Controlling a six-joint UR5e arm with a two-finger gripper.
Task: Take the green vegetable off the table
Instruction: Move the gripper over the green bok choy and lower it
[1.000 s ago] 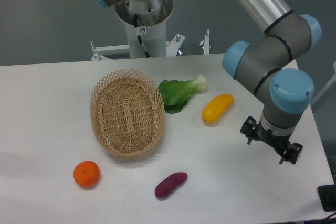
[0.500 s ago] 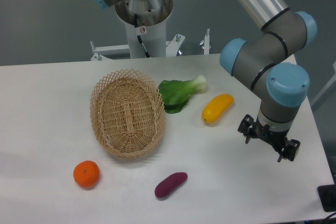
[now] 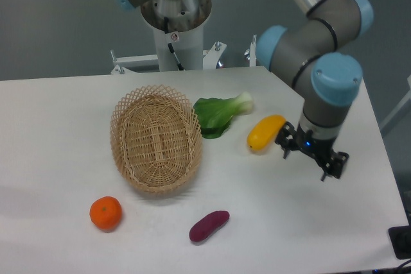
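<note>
One leafy dark green vegetable with a pale stem (image 3: 220,114) lies toward the white table's (image 3: 58,133) back edge; my empty two-finger gripper (image 3: 311,156), unclenched, hovers nearer the right edge.

At frame centre the dark-leaved green vegetable (image 3: 219,115) lies on the white table (image 3: 58,133) between an oval wicker basket (image 3: 156,138) and a yellow elongated vegetable (image 3: 265,132), the black two-finger gripper (image 3: 311,157) hovering right of the latter.
</note>
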